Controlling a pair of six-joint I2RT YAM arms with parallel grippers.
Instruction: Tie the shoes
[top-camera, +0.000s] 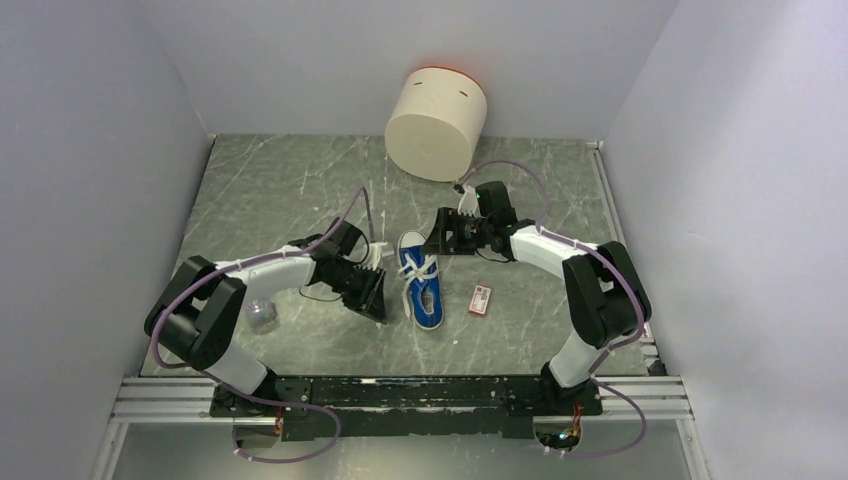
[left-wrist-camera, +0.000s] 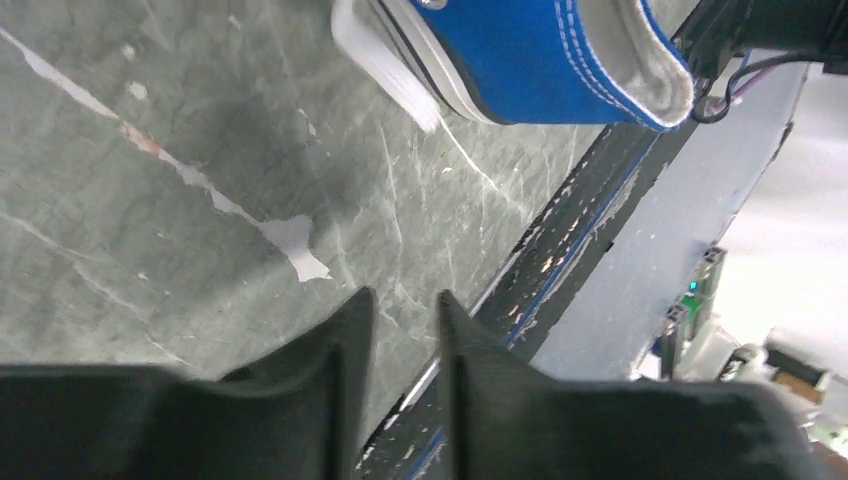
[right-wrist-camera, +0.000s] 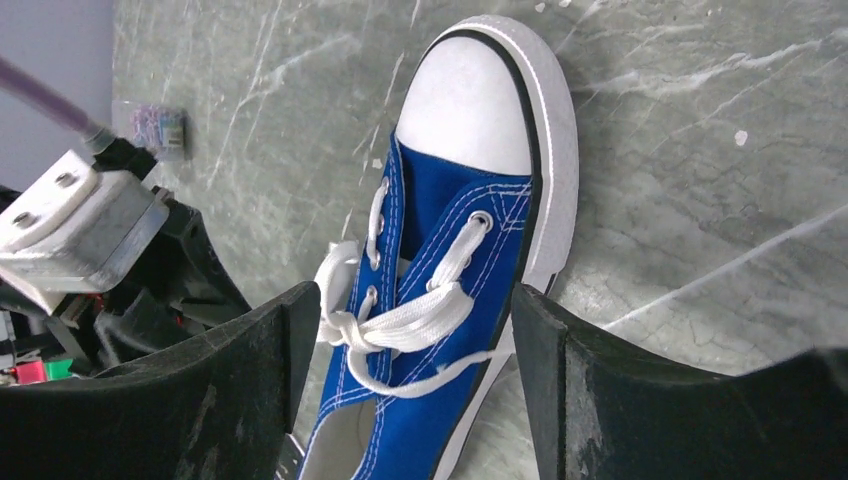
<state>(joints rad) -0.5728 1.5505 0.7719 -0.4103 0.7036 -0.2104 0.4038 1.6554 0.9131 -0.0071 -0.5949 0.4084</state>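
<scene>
Top view: even, diffuse light, moderate brightness; shadows on the desk (top-camera: 260, 190) are soft and faint. Left wrist view: right edge blown out to white; left fingers (left-wrist-camera: 300, 400) near-black and blurred along the bottom. Right wrist view: sneaker (right-wrist-camera: 470, 200) sharp and well lit; right fingers (right-wrist-camera: 650, 400) dark, slightly soft.

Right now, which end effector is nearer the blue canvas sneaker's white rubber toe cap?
Right. The right end effector sits just beside the toe cap; the left end effector is farther off, alongside the heel.
</scene>
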